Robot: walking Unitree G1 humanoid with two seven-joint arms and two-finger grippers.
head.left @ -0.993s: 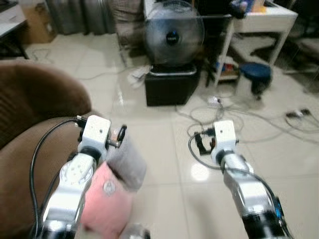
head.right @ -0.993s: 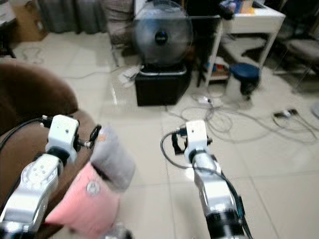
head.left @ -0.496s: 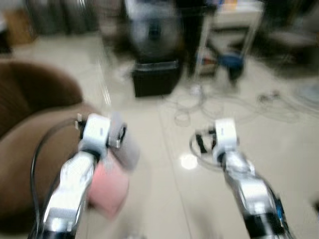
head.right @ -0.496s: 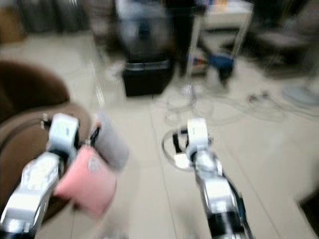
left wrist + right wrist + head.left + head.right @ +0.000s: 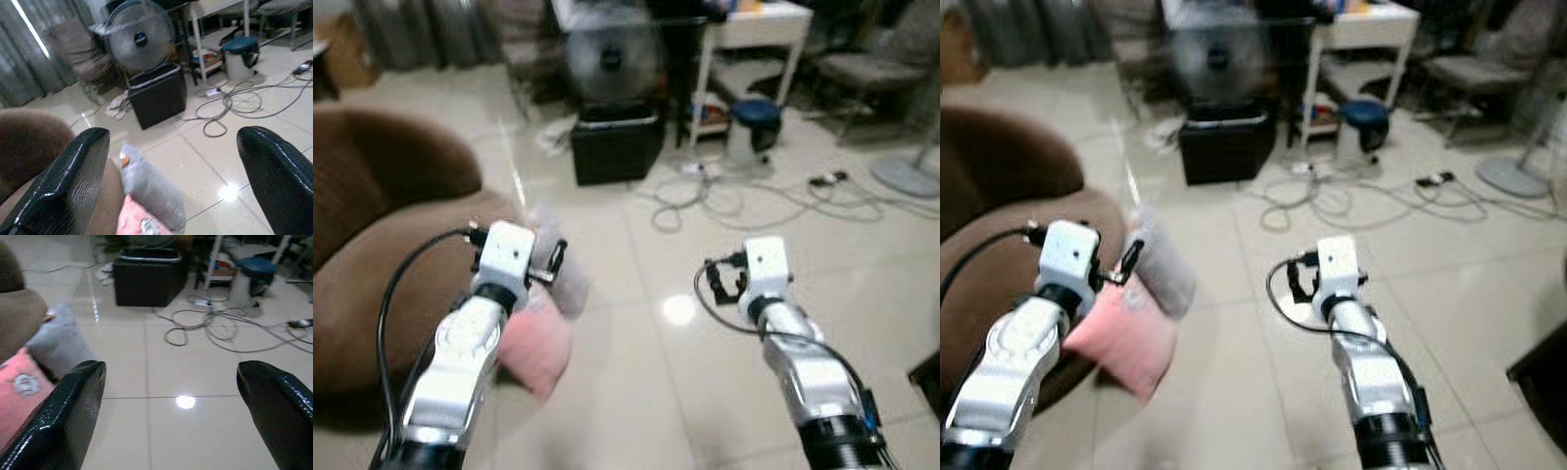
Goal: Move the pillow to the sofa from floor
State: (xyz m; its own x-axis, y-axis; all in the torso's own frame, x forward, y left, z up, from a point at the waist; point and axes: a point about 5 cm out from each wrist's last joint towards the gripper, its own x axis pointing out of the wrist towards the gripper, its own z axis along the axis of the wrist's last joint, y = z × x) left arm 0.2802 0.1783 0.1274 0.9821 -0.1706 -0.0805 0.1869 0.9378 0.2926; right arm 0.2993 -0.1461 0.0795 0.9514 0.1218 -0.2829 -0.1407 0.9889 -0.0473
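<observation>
Since the frame a second earlier the head camera had swung; the brown sofa point(image 5: 382, 264) took up about as much of the left side and the fan point(image 5: 612, 59) sat higher and farther off; the pillows stayed near the left arm. The pink pillow and the grey pillow point(image 5: 543, 323) were blurred, lying just beside the sofa's front edge, below and next to the left gripper point(image 5: 171, 191). Its black fingers point(image 5: 68, 181) stood spread wide apart, and the pillows lay beyond them, not clamped. The right gripper point(image 5: 171, 421) was held out over the pale tiled floor point(image 5: 636, 392), its fingers point(image 5: 274, 401) likewise released and holding nothing. Farther back stood a black box point(image 5: 617, 147) under the fan, a white desk point(image 5: 754, 24), a blue-lidded bin point(image 5: 751, 127) and loose cables point(image 5: 724, 201) on the tiles.
</observation>
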